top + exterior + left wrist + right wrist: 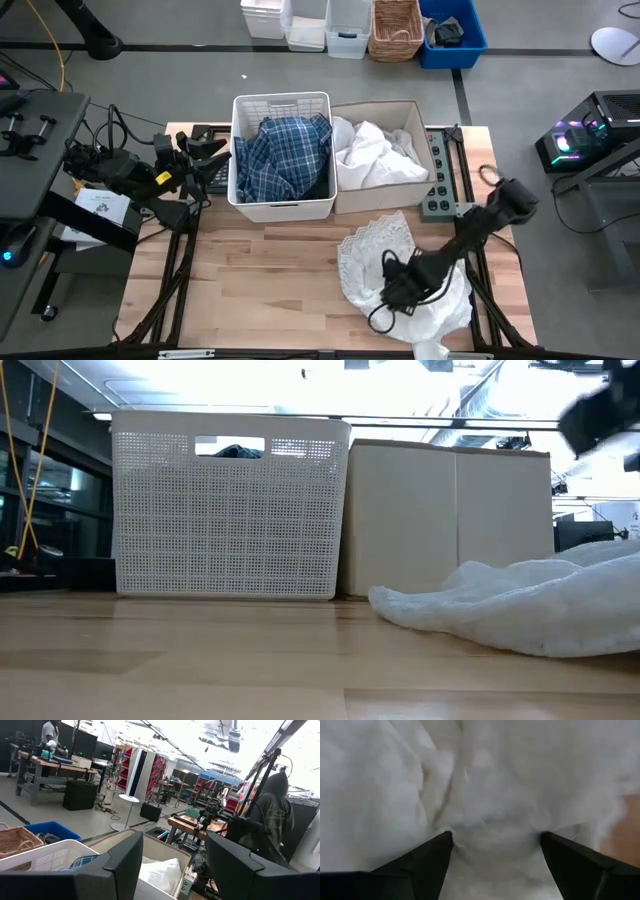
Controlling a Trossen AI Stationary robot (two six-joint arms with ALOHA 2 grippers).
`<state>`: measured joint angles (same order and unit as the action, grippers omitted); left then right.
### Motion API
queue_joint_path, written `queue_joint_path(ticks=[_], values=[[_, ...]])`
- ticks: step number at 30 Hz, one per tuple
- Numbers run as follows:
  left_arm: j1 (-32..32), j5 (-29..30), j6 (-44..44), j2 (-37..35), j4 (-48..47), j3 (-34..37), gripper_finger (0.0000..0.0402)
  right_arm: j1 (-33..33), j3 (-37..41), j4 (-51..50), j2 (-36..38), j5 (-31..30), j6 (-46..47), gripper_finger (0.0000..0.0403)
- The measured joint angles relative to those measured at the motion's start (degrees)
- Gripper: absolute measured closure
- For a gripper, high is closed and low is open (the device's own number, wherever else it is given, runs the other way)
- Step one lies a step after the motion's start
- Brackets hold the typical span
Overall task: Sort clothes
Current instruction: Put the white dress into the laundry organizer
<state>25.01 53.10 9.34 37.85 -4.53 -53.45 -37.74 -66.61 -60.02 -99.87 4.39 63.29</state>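
Observation:
A white lacy garment [375, 250] lies spread on the table's near right part; it also shows in the low view [530, 605]. My right gripper [495, 840] is open and still above this garment [398, 285], which fills the right wrist view. A blue-and-white plaid shirt [285, 155] lies in the white plastic basket [240, 108]. White pieces [375, 155] lie in the beige fabric box [412, 108]. My left gripper [175, 855] is open and empty, held up beside the basket's left side [205, 150]. The dark green and dark grey garments are hidden. My right gripper comes from above, pointing down, with its fingers apart. Both fingertips [445, 840] are still above the white garment's middle part [495, 827], with no cloth between them. The garment lies on the table.
The basket [230, 510] and the box [450, 520] stand side by side at the table's far middle. A power strip [438, 175] lies right of the box. Bare wood [260, 280] lies at the near left. A person [272, 815] stands in the room beyond the table.

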Motion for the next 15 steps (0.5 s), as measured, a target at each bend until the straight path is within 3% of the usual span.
queue_joint_path(ticks=[5,7,9,12,13,15], values=[[0.01,0.0,0.01,-0.02,0.12,0.0,0.0201,1.15,3.85,9.56,-6.1,4.62,3.99,0.0103],[-0.01,0.0,-0.02,-0.03,0.19,0.0,0.0201,1.82,4.41,11.54,-8.18,6.7,7.07,0.0129],[0.0,-0.01,-0.02,-0.02,0.46,0.0,0.0201,2.19,4.5,11.78,-8.45,7.61,9.15,0.0191],[-0.01,-0.02,-0.23,-0.02,1.79,0.0,0.0201,3.24,4.46,11.03,-8.51,6.72,10.9,0.0336],[0.01,-0.04,-0.77,-0.03,2.13,0.0,0.0201,3.86,4.21,10.53,-8.47,6.69,10.07,0.0355],[-0.01,-0.04,-2.1,-0.26,3.03,0.0,0.0201,5.28,3.25,7.72,-6.78,4.38,9.52,0.0357]])
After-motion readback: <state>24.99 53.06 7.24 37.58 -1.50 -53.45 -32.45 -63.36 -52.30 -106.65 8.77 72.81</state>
